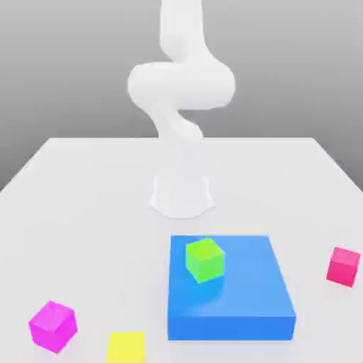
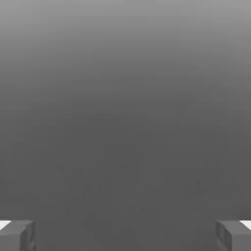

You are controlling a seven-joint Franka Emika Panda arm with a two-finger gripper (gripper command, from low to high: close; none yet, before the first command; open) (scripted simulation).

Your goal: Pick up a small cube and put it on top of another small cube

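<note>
The arm (image 1: pixel 181 106) rises from its white base (image 1: pixel 181 195) at the middle of a pale table (image 1: pixel 85 213) and climbs out of the exterior view.

In the hand view the gripper (image 2: pixel 125 235) stands wide, its two grey fingertips (image 2: pixel 17 235) far apart at opposite edges with nothing between them — only plain grey background ahead.

A flat blue block (image 1: pixel 234 301) lies in front of the base, and a green cube (image 1: pixel 205 259) sits on its top face, toward the rear corner on the exterior view's left.

The pink cube (image 1: pixel 344 266) rests on the table at the exterior view's right, well apart from the blue block and touching nothing.

On the exterior view's left a magenta cube (image 1: pixel 52 326) sits near the front edge — just beside it, toward the blue block, a yellow cube (image 1: pixel 125 349) is cut off by the frame's lower edge.
</note>
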